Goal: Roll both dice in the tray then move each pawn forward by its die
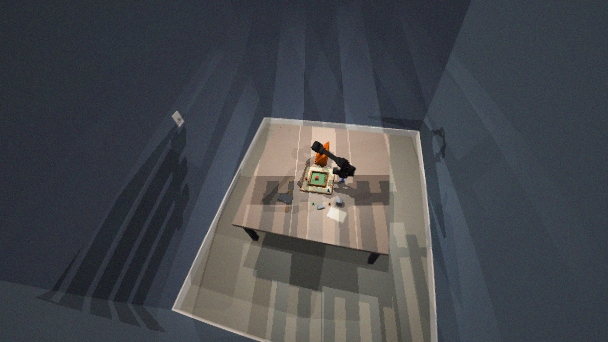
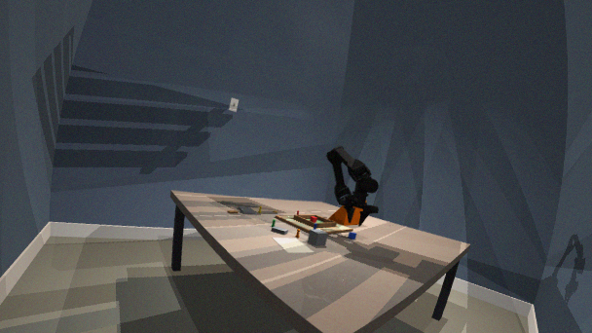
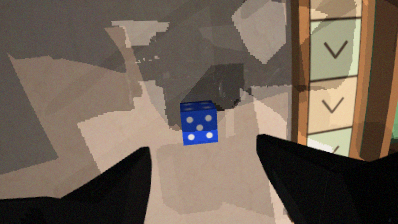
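Observation:
The blue die point(image 1: 343, 180) point(image 2: 352, 236) point(image 3: 199, 123) lies on the table beside the board, several white pips facing the wrist camera. My gripper point(image 3: 204, 149) is open and empty above the table; in the wrist view the die shows between and just beyond its fingertips. The red die point(image 1: 317, 178) point(image 2: 314, 219) lies in the green-floored tray in the middle of the board point(image 3: 299, 125). The blue pawn point(image 1: 328, 190) point(image 2: 315, 226) stands at the board's near right corner. The red pawn point(image 1: 306, 179) point(image 2: 298, 212) stands on the board's left side.
A grey box point(image 1: 339, 201) point(image 2: 317, 238), a white sheet point(image 1: 337, 214) point(image 2: 292, 244), an orange pawn point(image 2: 298, 233), a green pawn point(image 2: 274, 223) and a small grey block point(image 1: 320, 207) point(image 2: 279, 230) are in front of the board. A dark flat object point(image 1: 285, 198) point(image 2: 247, 210) lies left.

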You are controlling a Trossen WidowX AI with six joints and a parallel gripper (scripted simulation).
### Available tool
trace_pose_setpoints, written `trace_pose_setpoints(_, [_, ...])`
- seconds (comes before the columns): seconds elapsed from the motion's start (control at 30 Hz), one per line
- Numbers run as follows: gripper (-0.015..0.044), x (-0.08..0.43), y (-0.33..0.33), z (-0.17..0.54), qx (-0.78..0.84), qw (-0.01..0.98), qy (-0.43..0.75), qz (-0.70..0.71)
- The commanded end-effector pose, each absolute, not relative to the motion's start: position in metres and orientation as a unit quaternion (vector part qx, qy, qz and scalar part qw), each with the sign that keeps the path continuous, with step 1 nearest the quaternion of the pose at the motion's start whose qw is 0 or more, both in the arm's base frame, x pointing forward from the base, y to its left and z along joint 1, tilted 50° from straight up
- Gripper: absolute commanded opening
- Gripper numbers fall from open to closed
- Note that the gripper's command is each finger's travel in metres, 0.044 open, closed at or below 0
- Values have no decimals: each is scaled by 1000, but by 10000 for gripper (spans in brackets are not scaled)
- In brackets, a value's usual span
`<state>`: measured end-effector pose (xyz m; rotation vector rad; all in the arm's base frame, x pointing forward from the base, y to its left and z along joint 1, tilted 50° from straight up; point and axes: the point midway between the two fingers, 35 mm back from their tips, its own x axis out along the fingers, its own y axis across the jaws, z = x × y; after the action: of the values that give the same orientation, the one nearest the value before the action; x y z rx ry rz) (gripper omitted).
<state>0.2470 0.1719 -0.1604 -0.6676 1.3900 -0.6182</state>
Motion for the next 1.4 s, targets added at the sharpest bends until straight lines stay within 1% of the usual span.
trace_pose_setpoints(0.0, [275, 245, 164, -167, -299, 672, 618, -279])
trace_pose_setpoints(1.0, [275, 248, 128, -198, -299, 671, 617, -280])
trace_pose_setpoints(1.2, [118, 248, 128, -198, -299, 671, 617, -280])
trace_pose_setpoints(1.37, [84, 248, 128, -198, -299, 671, 617, -280])
